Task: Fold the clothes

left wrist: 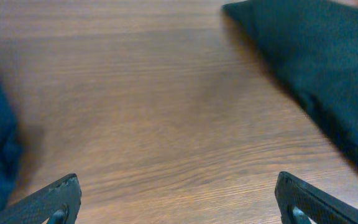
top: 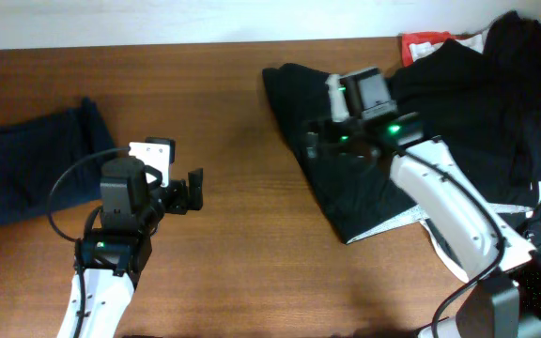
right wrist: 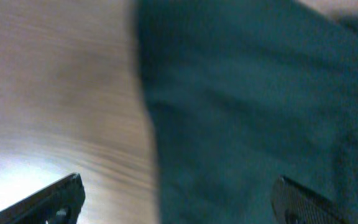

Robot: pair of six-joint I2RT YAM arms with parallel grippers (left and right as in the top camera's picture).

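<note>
Our left jaws stand wide apart, fingertips [left wrist: 58, 196] holding nothing, above the bare wooden surface [top: 238, 272]. Our right jaws are spread just as wide and empty, fingertips [right wrist: 61, 196] over the edge of a spread black garment [top: 346, 192]. A folded navy garment [top: 36, 164] lies beyond our left arm, and a dark clothes pile [top: 524, 84] sits behind the black garment.

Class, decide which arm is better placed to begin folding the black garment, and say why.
Right. The right gripper hangs open over the black garment at its edge; the left gripper, also open, is over bare table, apart from the cloth.
</note>
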